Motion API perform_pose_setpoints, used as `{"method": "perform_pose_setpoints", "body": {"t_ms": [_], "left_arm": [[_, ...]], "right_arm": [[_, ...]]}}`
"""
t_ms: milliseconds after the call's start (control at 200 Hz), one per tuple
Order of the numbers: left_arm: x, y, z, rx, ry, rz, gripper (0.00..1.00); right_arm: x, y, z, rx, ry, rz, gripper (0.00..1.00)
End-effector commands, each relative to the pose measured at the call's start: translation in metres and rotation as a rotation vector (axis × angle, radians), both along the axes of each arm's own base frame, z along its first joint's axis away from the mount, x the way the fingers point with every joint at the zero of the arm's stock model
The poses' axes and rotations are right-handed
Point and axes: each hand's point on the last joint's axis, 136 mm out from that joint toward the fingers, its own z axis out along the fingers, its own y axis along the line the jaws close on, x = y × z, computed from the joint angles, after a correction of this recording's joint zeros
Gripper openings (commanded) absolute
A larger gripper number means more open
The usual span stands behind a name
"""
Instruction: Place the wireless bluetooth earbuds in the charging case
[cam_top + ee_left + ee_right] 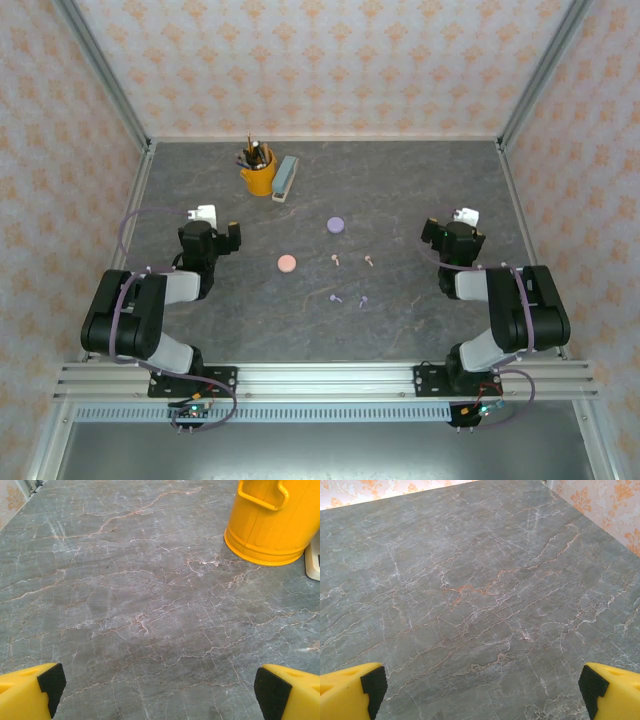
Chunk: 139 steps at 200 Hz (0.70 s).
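Four buds loose mid-table, none seated yet. Pink earbuds (337,260) lie side by side near the centre of the table (420,180), and the lilac earbuds (336,297) sit just in front of them toward the near edge, also as a pair.

Pink disc (287,263) is just left of the pink pair. Lilac disc (336,225) is a bit further toward the far edge. Those look like the cases, colour-matched, tho I can't tell from up here if they're open or where the sockets are.

Yellow cup (258,175) w/ pencils and a grey-blue block (285,178) are parked near the far edge, out of the way.

Left end effector (160,695) has its jaws spread wide w/ nothing between them, over bare table toward the left edge, cup ahead of it. Right end effector (482,695) is the same, wide and empty, over bare marble toward the right edge.

Step in hand, I'd say: the very start, approach not begun. Next move prob calls for one arm to swing in toward the centre, drop over one bud and pinch it by the stem. Tiny parts, so alignment matters, and a clumsy touch could roll or flick a bud away.
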Motion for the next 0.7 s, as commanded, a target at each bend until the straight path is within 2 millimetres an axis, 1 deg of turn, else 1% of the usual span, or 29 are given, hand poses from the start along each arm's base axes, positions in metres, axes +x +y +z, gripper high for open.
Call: {"method": "perform_pose_setpoints", "body": {"t_ms": [0, 691], "left_arm": [[0.0114, 0.0008, 0.0176, 0.027, -0.061, 0.009, 1.00], [0.0116, 0.0008, 0.0183, 0.027, -0.062, 0.010, 1.00]], "right_arm": [[0.0094, -0.0021, 0.0157, -0.019, -0.055, -0.016, 1.00], [0.0106, -0.0025, 0.0134, -0.001, -0.046, -0.007, 1.00]]}}
